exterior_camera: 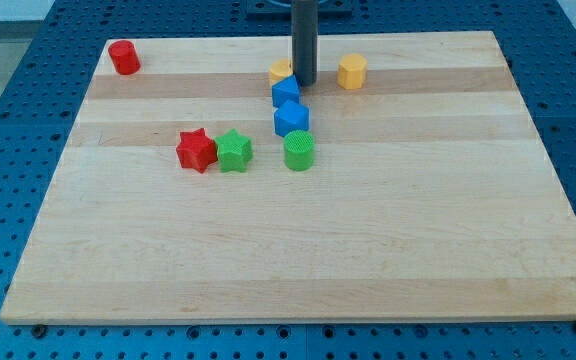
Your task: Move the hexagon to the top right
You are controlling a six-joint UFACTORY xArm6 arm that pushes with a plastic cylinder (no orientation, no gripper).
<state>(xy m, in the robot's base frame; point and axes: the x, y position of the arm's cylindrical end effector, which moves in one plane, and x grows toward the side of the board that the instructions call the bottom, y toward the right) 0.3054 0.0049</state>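
A yellow hexagon (352,71) lies near the view's top, right of centre. My tip (304,83) rests on the board just left of it, with a small gap between them. A second yellow block (281,70), its shape unclear, sits right against the rod's left side and is partly hidden by it. A blue block (285,91) lies just below and left of my tip.
Another blue block (291,118) and a green cylinder (299,150) line up below my tip. A green star (234,150) and a red star (197,150) touch at centre left. A red block (123,56) sits at the top left corner of the wooden board (298,250).
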